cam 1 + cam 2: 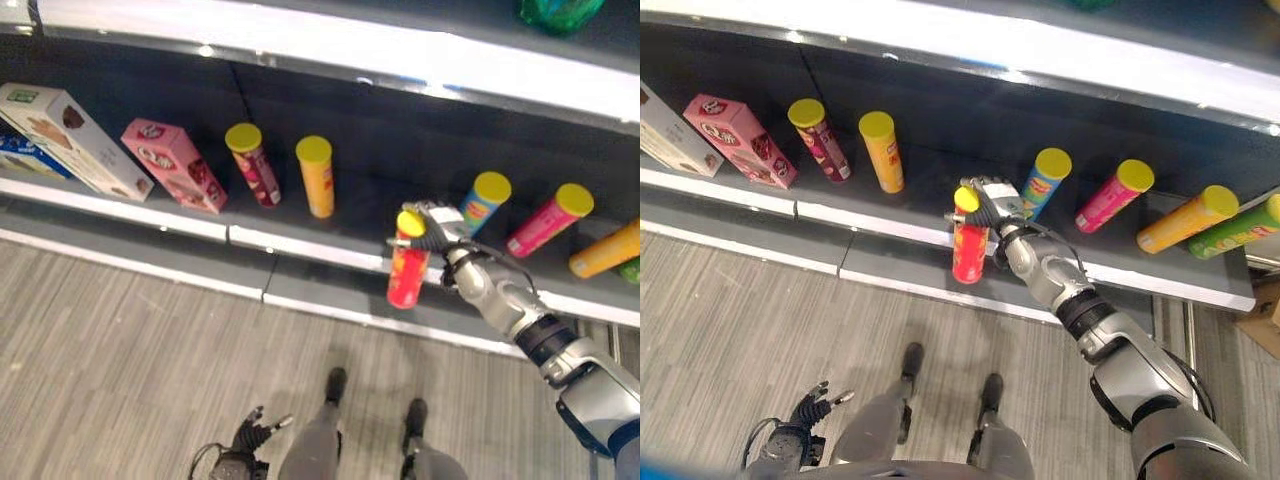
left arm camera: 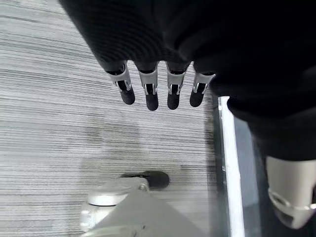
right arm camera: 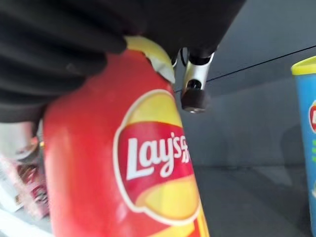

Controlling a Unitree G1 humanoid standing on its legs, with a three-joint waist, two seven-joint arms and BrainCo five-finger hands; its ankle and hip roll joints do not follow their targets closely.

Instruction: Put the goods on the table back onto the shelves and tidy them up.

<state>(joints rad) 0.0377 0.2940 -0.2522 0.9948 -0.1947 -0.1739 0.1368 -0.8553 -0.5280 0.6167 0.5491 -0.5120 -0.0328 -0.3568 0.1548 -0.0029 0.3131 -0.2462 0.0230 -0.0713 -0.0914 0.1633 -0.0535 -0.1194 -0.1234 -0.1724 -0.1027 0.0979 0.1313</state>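
Observation:
My right hand (image 1: 437, 226) is shut on the top of a red chip can (image 1: 408, 268) with a yellow lid. The can hangs roughly upright over the front edge of the dark lower shelf (image 1: 300, 250), in the gap between a yellow can (image 1: 316, 176) and a blue can (image 1: 484, 203). In the right wrist view the red can (image 3: 123, 173) is very close, with one finger (image 3: 192, 91) past it and the blue can (image 3: 306, 138) beside it on the shelf. My left hand (image 1: 250, 436) hangs low over the floor, its fingers (image 2: 150, 94) straight and holding nothing.
Along the shelf stand a white box (image 1: 70, 140), a pink box (image 1: 172, 165), a maroon can (image 1: 255, 165), a pink can (image 1: 548, 220), an orange can (image 1: 605, 250) and a green can (image 1: 1240, 228). A white-edged upper shelf (image 1: 400, 50) overhangs. Grey striped floor lies below.

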